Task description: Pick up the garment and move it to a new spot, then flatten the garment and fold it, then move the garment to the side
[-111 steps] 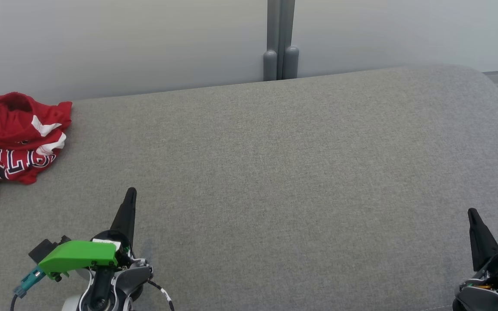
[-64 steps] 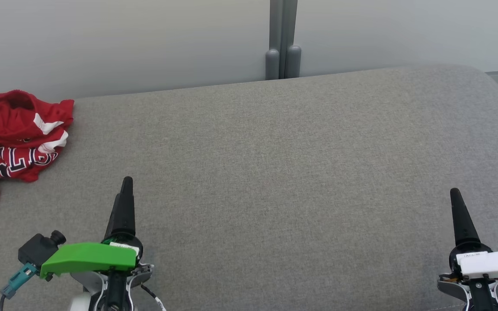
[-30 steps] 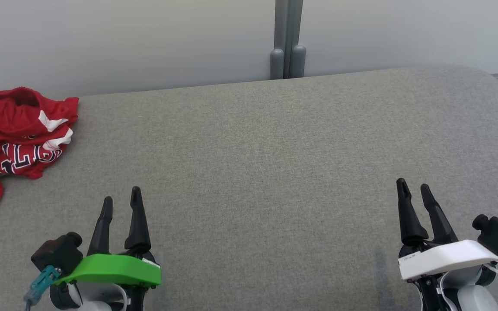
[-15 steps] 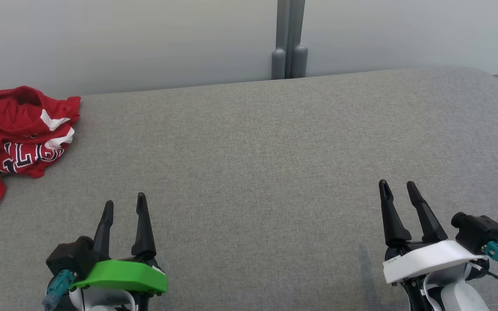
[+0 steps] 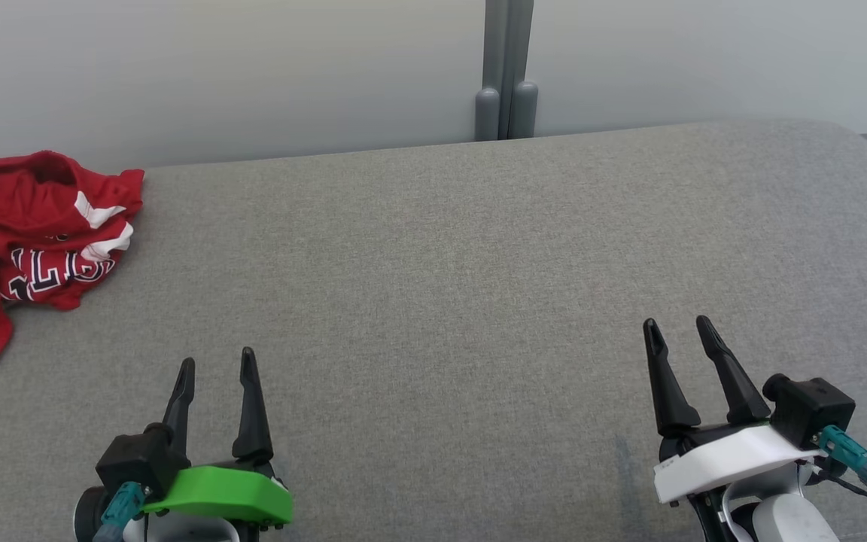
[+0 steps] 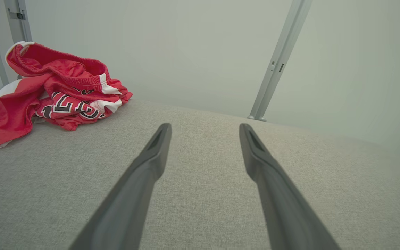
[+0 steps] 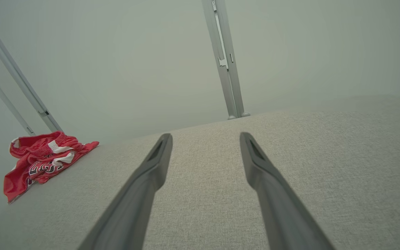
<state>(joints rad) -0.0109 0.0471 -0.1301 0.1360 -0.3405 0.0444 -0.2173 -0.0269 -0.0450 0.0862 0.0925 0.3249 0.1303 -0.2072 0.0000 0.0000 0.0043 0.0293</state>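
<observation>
The red garment (image 5: 34, 226) lies crumpled at the far left corner of the grey cushion (image 5: 441, 263), well apart from the left gripper (image 5: 217, 357) and right gripper (image 5: 676, 322), both empty with fingers spread.

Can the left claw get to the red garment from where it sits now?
Probably yes. The left claw is open and empty, and only bare grey cushion lies between it and the red garment, crumpled ahead and to its left by the far edge.
</observation>
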